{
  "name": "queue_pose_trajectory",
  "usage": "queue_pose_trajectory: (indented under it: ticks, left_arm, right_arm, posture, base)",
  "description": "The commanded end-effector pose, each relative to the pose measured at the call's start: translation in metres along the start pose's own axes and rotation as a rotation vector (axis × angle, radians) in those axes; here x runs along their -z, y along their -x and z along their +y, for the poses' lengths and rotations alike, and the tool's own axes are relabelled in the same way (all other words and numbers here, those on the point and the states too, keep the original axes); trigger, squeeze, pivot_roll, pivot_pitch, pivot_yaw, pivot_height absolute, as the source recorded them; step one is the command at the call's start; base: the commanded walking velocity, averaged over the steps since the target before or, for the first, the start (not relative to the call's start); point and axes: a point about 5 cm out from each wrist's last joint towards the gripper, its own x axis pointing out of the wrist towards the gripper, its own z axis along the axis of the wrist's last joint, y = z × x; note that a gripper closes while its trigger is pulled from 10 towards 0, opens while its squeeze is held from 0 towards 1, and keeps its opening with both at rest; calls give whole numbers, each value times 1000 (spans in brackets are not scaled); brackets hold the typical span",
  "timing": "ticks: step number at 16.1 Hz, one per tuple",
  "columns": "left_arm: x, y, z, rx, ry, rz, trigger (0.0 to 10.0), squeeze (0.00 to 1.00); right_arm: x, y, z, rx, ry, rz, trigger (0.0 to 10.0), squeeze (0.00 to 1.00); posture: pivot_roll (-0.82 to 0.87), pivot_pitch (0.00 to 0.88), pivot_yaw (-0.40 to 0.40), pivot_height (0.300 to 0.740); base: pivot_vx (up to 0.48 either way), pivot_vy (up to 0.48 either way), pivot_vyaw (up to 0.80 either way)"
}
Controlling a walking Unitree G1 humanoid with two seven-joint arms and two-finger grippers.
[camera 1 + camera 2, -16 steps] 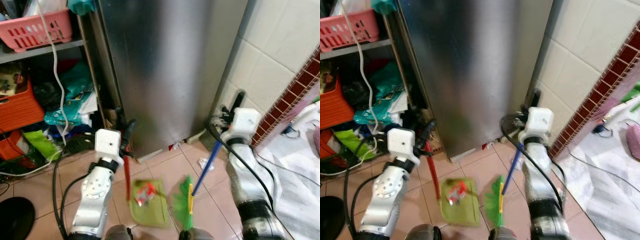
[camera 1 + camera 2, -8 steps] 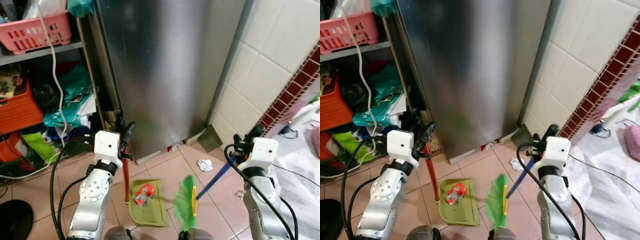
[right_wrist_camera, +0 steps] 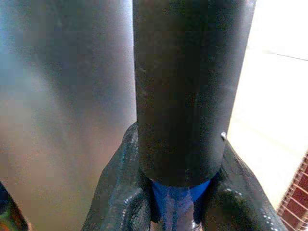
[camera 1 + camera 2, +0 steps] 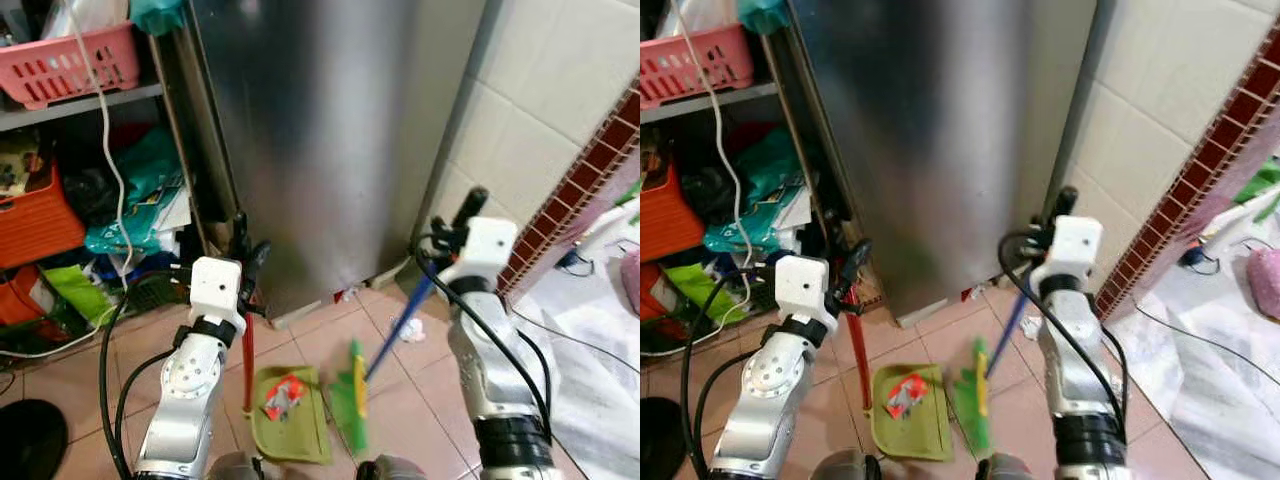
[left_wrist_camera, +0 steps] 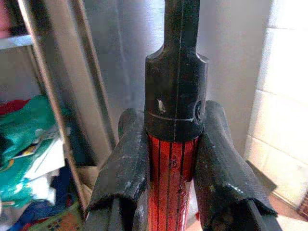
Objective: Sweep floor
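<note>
One green plastic dustpan with one red scrap sits at my 12 o'clock; my left gripper clamps its red handle, my right gripper clamps the one blue-handled green broom, bristles beside the pan.

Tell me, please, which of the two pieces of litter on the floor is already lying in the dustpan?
The red wrapper lies in the green dustpan; the white crumpled scrap sits on bare tile by the wall.
</note>
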Motion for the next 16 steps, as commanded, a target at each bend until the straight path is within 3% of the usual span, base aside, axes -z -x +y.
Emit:
queue_pose_trajectory:
  ticks: [1, 2, 8, 9, 10, 14, 16]
  left_arm:
    - [-16, -4, 2, -8, -17, -72, 10000, 0]
    - [-15, -3, 2, -14, -13, -67, 10000, 0]
    - [-8, 3, -1, -26, -5, -37, 10000, 0]
    - [-8, 2, -1, -24, -8, -37, 10000, 0]
    - [-9, 0, -1, -23, -11, -39, 10000, 0]
    - [-14, -5, -2, -9, -17, -66, 10000, 0]
    - [-15, -6, -1, -8, -9, -69, 10000, 0]
  right_arm:
    - [-7, -3, 0, 6, -17, -40, 1412, 0]
    - [-6, -3, 0, 11, -22, -40, 0, 0]
    - [4, -1, -5, 23, -4, -7, 0, 0]
    - [3, -3, -5, 21, 10, -12, 7765, 0]
    - [1, -5, -6, 23, 17, -14, 10000, 0]
    - [0, -9, -10, 33, 53, -26, 10000, 0]
    - [2, -9, -9, 31, 52, -20, 10000, 0]
  posture:
    - [-22, 4, 3, 740]
    - [-20, 0, 0, 740]
    - [-16, 0, -18, 740]
    - [-18, 0, -16, 740]
    - [-20, 0, -15, 740]
    - [-21, 0, -11, 740]
    - [-18, 0, -10, 740]
  base:
    - [0, 0, 0]
    - [0, 0, 0]
    - [0, 0, 0]
    - [0, 0, 0]
    - [0, 0, 0]
    - [0, 0, 0]
    - [0, 0, -800]
